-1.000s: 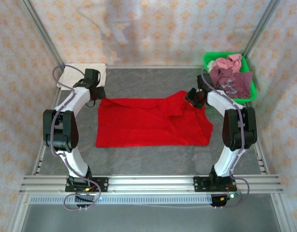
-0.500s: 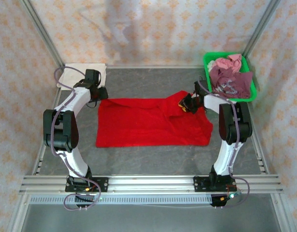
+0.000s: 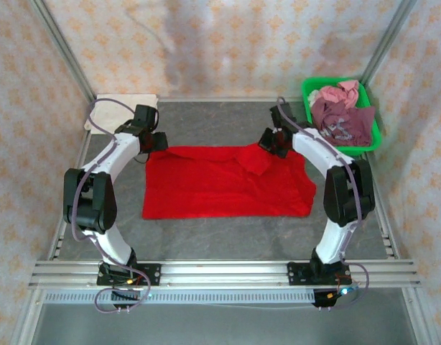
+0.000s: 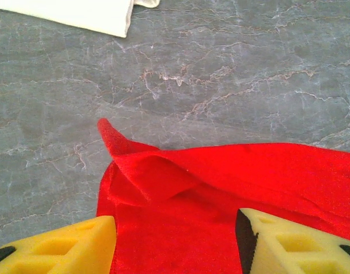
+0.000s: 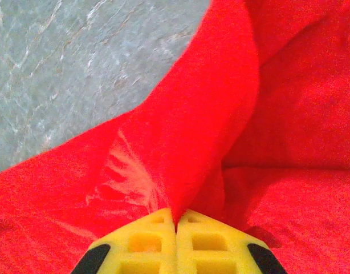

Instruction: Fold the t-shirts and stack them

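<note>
red t-shirt (image 3: 220, 183): spread mid-table (image 3: 206, 230), its 1 o'clock corner lifted in a fold
right gripper (image 5: 176, 221): jaws pressed together, pinching that fold
left gripper (image 4: 175, 228): jaws spread, over the shirt's 11 o'clock corner
cream t-shirt (image 3: 113, 109): folded, at 10 o'clock
basket (image 3: 307, 88): at 2 o'clock, holding maroon t-shirt (image 3: 346, 123) and pink t-shirt (image 3: 342, 92)

Yellow fingers (image 5: 143, 245) pinch a raised fold of the red t-shirt (image 5: 209, 114).

The left wrist view's top edge cuts off the white t-shirt (image 4: 89, 12). Its bottom edge cuts off the red t-shirt (image 4: 249, 177). The print on the maroon t-shirt (image 3: 346, 123) is too small to read.
</note>
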You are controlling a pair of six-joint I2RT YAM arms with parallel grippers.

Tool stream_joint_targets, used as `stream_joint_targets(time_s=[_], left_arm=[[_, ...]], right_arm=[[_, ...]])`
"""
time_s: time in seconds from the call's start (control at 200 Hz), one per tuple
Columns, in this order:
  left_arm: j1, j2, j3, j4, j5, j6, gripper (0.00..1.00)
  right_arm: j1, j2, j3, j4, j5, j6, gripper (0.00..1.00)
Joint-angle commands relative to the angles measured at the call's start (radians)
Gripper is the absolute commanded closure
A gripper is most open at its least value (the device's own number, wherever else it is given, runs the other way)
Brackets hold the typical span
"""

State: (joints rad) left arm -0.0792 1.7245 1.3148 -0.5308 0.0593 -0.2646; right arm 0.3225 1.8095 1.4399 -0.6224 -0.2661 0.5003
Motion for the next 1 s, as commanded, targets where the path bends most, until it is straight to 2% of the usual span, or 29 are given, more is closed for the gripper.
stream_joint_targets(time_s=[0.0, 0.085, 0.2, 0.265, 0.36, 0.41, 0.455, 0.666, 0.781, 0.991], left_arm=[[-0.005, -0.004, -0.002, -0.031, -0.041, -0.001, 0.42], [-0.004, 0.012, 0.0, -0.029, -0.034, 0.001, 0.42], [-0.005, 0.031, 0.001, -0.021, -0.029, -0.001, 0.42], [-0.005, 0.038, 0.006, -0.023, -0.028, 0.002, 0.42], [-0.005, 0.041, 0.008, -0.024, -0.032, 0.005, 0.42], [-0.005, 0.04, 0.005, -0.024, -0.035, 0.006, 0.42], [-0.005, 0.039, 0.002, -0.02, -0.036, 0.01, 0.42], [-0.005, 0.05, 0.0, -0.021, -0.041, 0.013, 0.42], [-0.005, 0.044, 0.0, -0.026, -0.042, 0.013, 0.42], [-0.005, -0.039, -0.065, 0.02, -0.026, 0.001, 0.41]], right_arm=[[0.046, 0.01, 0.041, -0.212, 0.209, -0.05, 0.97], [0.077, 0.03, 0.048, -0.222, 0.213, -0.058, 0.86], [0.094, 0.031, 0.019, -0.149, 0.074, -0.071, 0.85], [0.087, 0.039, 0.012, -0.13, 0.012, -0.067, 0.8], [0.07, 0.013, -0.018, -0.097, 0.02, -0.06, 0.78], [0.047, -0.018, -0.05, -0.056, -0.003, -0.046, 0.77], [0.016, -0.045, -0.093, 0.006, -0.071, -0.031, 0.76], [-0.18, -0.097, -0.328, 0.261, -0.286, 0.131, 0.78], [-0.203, -0.096, -0.451, 0.417, -0.383, 0.24, 0.75], [-0.194, -0.094, -0.567, 0.552, -0.442, 0.337, 0.68]])
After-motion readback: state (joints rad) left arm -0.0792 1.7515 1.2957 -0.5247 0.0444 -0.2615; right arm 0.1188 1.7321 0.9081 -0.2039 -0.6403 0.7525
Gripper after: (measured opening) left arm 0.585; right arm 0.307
